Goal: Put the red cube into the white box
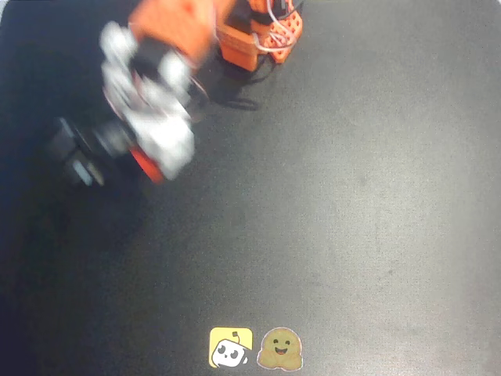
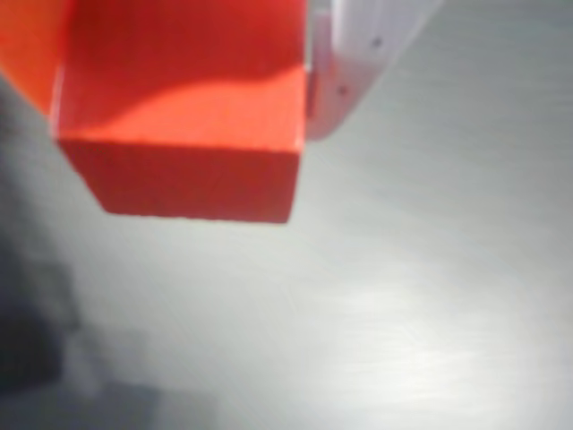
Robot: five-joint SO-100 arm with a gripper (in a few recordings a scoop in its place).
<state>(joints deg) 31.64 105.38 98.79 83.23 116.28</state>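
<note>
Gripping the red cube between closed fingers, your gripper hung far left above the table, no box nearby.

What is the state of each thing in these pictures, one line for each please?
red cube: held between the fingers, lifted off the table.
gripper: shut on the red cube; white finger presses its right side in the wrist view.
arm: blurred in the overhead view, at upper left.
table: dark, flat.
two stickers: lying flat at the bottom edge.
</note>
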